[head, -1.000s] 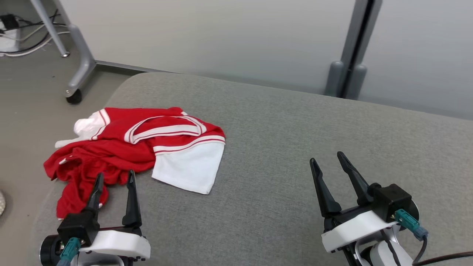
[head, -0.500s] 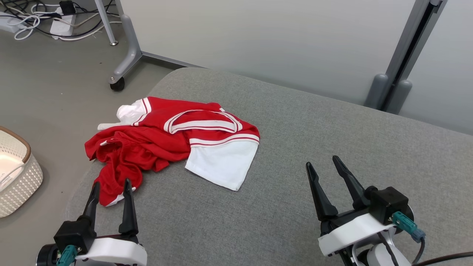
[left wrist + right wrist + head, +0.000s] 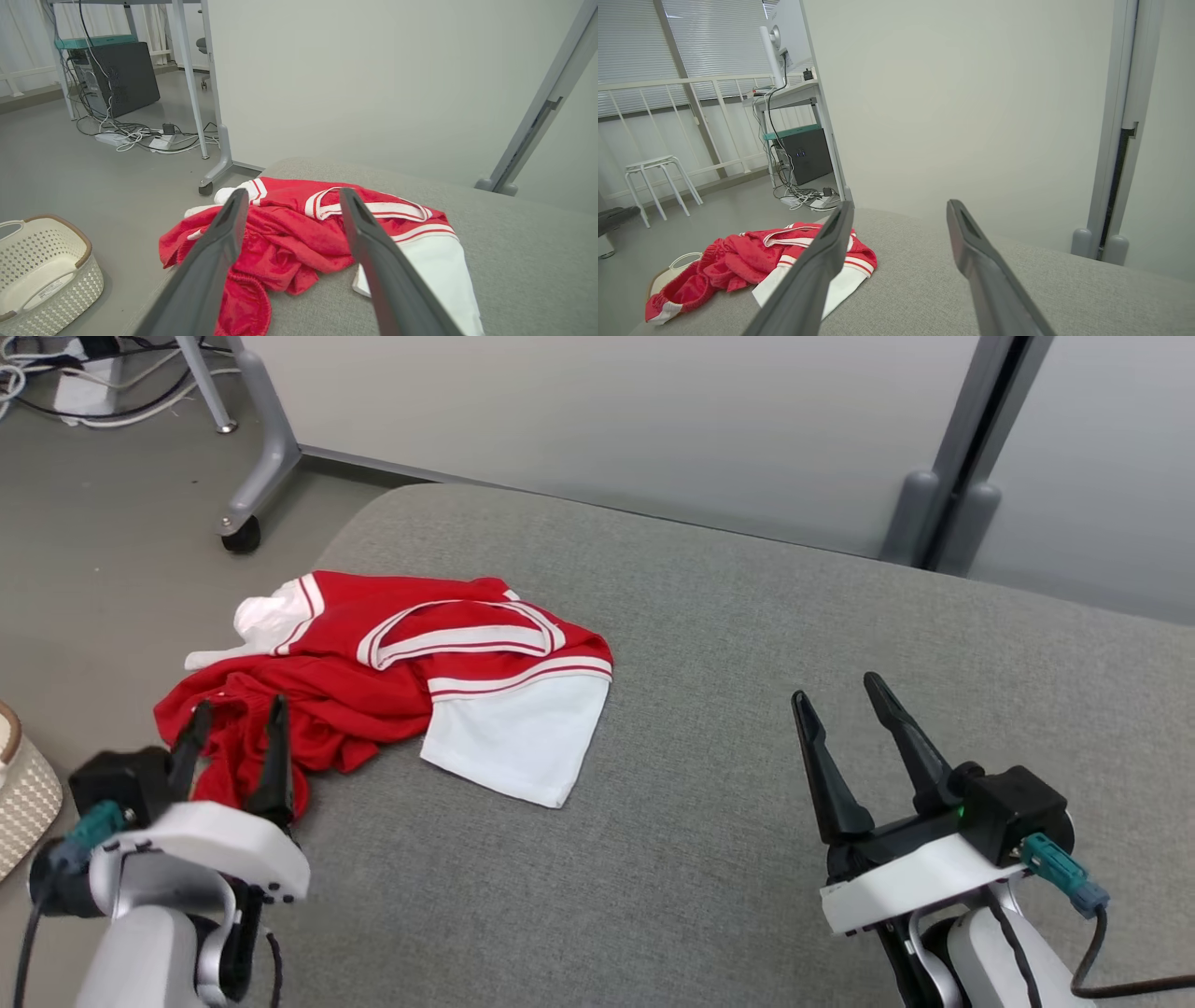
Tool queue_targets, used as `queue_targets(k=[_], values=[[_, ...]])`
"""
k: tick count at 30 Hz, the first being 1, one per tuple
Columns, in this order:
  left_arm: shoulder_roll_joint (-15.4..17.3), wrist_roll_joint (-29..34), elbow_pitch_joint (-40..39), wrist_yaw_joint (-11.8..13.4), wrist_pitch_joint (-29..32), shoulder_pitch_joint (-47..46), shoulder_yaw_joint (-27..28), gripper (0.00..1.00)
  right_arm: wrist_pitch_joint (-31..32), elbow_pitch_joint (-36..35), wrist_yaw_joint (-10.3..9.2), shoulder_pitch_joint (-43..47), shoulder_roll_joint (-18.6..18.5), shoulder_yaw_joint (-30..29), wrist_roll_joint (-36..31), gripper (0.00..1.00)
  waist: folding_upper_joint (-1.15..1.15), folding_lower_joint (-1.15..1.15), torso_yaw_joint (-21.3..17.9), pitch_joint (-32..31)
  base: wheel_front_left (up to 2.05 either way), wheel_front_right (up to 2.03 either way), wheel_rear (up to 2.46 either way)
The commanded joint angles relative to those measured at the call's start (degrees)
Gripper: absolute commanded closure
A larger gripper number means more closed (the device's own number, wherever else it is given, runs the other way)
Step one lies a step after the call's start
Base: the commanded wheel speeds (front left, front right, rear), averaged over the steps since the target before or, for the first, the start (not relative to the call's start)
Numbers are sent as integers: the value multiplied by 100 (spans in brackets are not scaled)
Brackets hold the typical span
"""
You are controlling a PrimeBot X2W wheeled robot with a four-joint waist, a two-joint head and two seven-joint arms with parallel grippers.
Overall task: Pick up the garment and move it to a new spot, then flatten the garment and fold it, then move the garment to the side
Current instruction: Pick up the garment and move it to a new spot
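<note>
My left gripper point(image 3: 239, 706) has its jaws apart with nothing between them. It hangs over the near, crumpled red end of the garment point(image 3: 392, 691), and the left wrist view puts the red folds right between the two fingers. I can't tell whether the tips touch the cloth. My right gripper point(image 3: 836, 689) is spread too, and empty, well apart from the garment over bare couch point(image 3: 747, 616).

The garment lies bunched at the couch's left end. The white panel is flat on the cushion, and the red part is heaped and spilling over the rounded edge toward the floor point(image 3: 112, 551).

My main worry is that edge. If I close on only the top fold, the rest will likely trail, and the overhanging weight could pull the whole thing off the couch, toward the floor or the basket point(image 3: 46, 261) below. The layers are tangled, and I can't tell if this is one piece or two, so a shallow pinch may lift only part. A deep plunge could snag the upholstery or push the heap further over. With my right arm so far off, nothing backs up a slipping grasp.
</note>
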Motion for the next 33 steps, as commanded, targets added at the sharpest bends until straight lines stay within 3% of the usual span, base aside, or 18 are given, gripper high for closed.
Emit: queue_targets(k=[1,15,24,33], values=[[77,-60,59,-38,102,-211,42,0,-29,-40,13,-78,-59,4,-41,0,0,0,-163,156,0,0,0],[694,-646,1764,-392,1344,-2200,-20,0,-30,-176,12,-575,-288,47,-104,0,0,0,-1080,1191,0,0,0],[860,-822,3487,-363,1252,-3157,98,0,-30,-261,12,-804,-360,59,-147,0,0,0,-1528,1710,0,0,0],[943,-802,4910,-384,1335,-3474,-26,0,-30,-370,13,-876,-380,-3,-168,0,0,0,-1730,2022,0,0,0]])
